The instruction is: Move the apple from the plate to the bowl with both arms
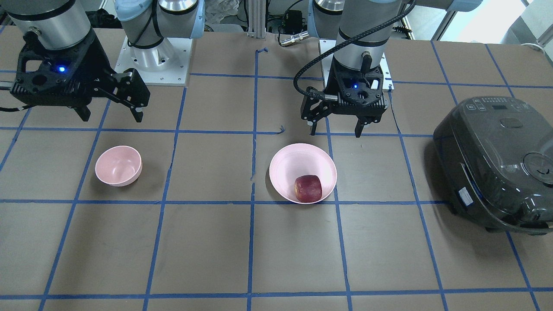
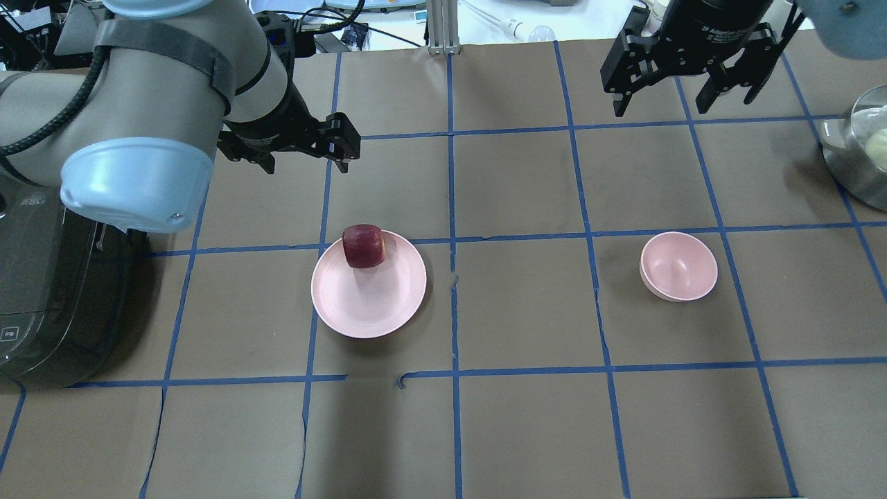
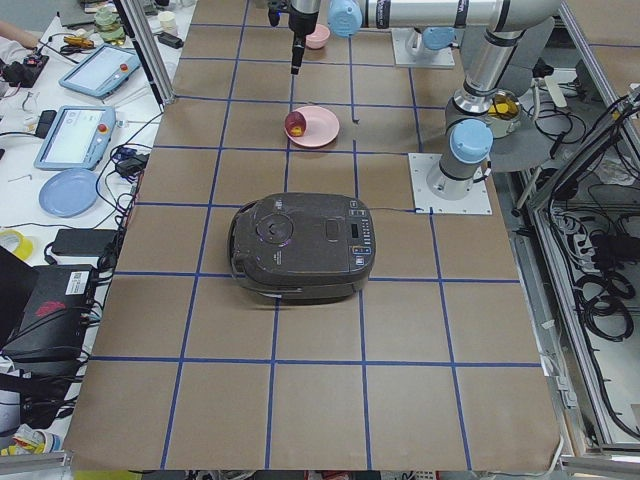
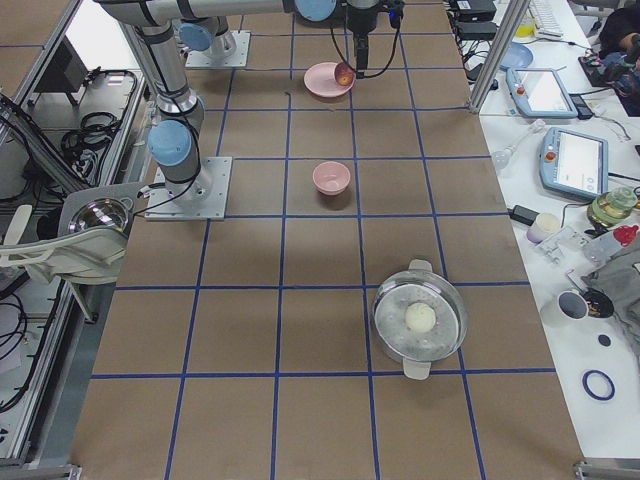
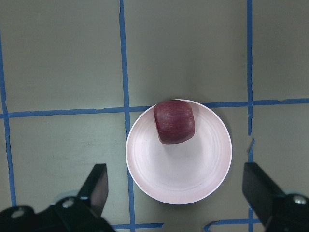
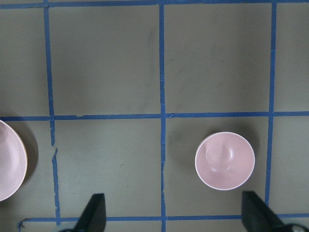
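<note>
We see the apple (image 1: 308, 188) lying on the plate (image 1: 289, 166) by the rim far from the robot, the bowl (image 1: 118, 165) well apart on the tabletop (image 1: 207, 242), and the left tool (image 1: 335, 130) and right tool (image 1: 112, 117) both spread wide, holding nothing.

Legible markings, one item:

1. Black two-finger right hand (image 2: 658, 104), overhead view: white lettering on its dark body, starting "2F Adaptive"; the rest cannot be made out.

Markings present but not readable:

2. Dark grey, glossy rice cooker (image 1: 497, 164) on the counter: small pale print on its top control panel (image 1: 492, 103), too small to read.
3. Same cooker: white sticker (image 1: 465, 195) on its side, print too small to read.
</note>
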Robot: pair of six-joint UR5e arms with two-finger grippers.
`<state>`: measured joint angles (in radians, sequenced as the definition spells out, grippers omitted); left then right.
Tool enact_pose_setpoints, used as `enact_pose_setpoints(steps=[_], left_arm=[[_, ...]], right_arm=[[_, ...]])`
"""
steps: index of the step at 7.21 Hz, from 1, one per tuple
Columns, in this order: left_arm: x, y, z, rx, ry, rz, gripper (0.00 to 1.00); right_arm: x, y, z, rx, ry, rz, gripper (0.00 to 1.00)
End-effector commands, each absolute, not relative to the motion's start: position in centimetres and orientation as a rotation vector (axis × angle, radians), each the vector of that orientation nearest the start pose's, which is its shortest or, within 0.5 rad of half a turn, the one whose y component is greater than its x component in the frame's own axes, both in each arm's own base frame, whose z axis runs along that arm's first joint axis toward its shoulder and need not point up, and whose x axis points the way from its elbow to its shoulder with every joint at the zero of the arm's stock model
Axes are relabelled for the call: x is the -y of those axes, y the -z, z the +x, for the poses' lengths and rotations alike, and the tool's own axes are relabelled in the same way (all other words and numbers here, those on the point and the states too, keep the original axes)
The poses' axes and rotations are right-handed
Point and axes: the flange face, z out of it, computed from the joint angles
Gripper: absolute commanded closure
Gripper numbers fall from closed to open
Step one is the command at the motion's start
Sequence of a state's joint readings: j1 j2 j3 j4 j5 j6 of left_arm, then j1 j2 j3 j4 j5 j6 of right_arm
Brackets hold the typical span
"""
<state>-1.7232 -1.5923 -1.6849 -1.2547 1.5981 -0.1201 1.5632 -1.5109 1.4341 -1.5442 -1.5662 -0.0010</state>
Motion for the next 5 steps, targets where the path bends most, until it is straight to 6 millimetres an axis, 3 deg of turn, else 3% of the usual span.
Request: enact_pose_setpoints(steps=[1,5], left_arm=[[49.02,-45.17,-20.65,-3.127,0.280,0.042,0.00],[48.73,-45.86,-20.38,-3.128,0.244,0.038,0.00]], right_arm=[[52.14,-52.30,12.98,-3.136,0.079,0.012,0.00],[52.13,-52.07,13.00,-3.126,0.072,0.014,0.00]])
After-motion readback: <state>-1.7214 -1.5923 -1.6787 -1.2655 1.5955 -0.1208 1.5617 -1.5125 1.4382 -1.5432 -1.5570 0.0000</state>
